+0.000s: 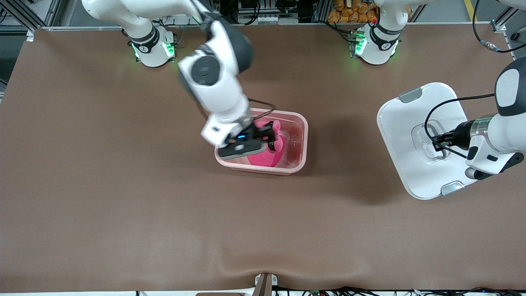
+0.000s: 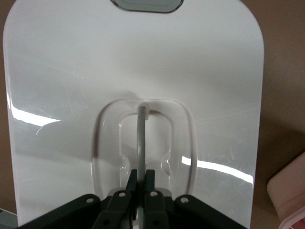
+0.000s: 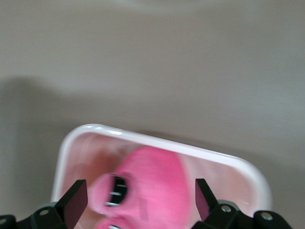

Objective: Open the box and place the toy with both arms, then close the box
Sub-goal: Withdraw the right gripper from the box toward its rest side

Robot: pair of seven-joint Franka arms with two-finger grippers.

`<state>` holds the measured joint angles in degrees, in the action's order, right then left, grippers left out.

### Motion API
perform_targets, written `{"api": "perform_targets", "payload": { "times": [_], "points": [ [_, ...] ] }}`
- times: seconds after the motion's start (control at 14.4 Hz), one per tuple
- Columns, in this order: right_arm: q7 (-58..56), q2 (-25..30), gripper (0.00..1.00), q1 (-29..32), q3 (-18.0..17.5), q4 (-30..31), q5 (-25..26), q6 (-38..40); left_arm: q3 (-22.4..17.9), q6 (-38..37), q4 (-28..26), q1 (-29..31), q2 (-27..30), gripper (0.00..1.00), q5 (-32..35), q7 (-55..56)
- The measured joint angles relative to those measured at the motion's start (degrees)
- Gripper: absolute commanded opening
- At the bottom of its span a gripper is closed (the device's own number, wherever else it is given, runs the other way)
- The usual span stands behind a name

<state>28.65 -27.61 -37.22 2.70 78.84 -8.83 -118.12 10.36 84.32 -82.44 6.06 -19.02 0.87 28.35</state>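
The pink translucent box (image 1: 303, 120) stands open at the middle of the table. The pink plush toy (image 1: 267, 158) lies inside it. My right gripper (image 1: 273, 137) hangs over the box, open, with a finger on each side of the toy (image 3: 152, 186) and a gap to each; the box rim (image 3: 157, 141) shows under it. The white lid (image 1: 404, 123) is toward the left arm's end of the table and casts a broad shadow beside it. My left gripper (image 1: 439, 142) is shut on the lid's thin centre handle (image 2: 141, 138) in the recess of the lid (image 2: 133, 62).
Two grey clips (image 1: 410, 95) sit at the lid's ends. A corner of the box (image 2: 288, 191) shows in the left wrist view. The brown table (image 1: 123, 185) stretches wide toward the front camera. Both arm bases (image 1: 152, 47) stand along the robots' edge of the table.
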Motion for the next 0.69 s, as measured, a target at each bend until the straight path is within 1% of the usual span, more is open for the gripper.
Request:
{"api": "perform_targets", "payload": {
  "times": [0.14, 0.28, 0.49, 0.69],
  "points": [
    [-1.2, 3.6, 1.0, 6.3, 0.2, 0.3, 0.0, 7.7, 1.1, 0.0, 0.2, -0.2, 0.1, 0.0, -1.9, 4.3],
    [-3.5, 6.5, 1.0, 12.7, 0.3, 0.5, 0.0, 12.8, 3.5, 0.0, 0.3, -0.4, 0.2, 0.0, -2.7, 10.5],
    [-13.1, 10.3, 1.0, 20.8, 0.3, 0.7, 0.0, 19.8, 7.7, 0.4, 0.6, -0.8, 0.2, 0.0, -2.7, 20.7],
    [-18.8, 14.7, 1.0, 26.7, 0.3, 2.8, 0.0, 21.8, 10.6, 2.1, 1.2, -1.4, 0.2, 0.0, -2.8, 29.8]
  ]
}}
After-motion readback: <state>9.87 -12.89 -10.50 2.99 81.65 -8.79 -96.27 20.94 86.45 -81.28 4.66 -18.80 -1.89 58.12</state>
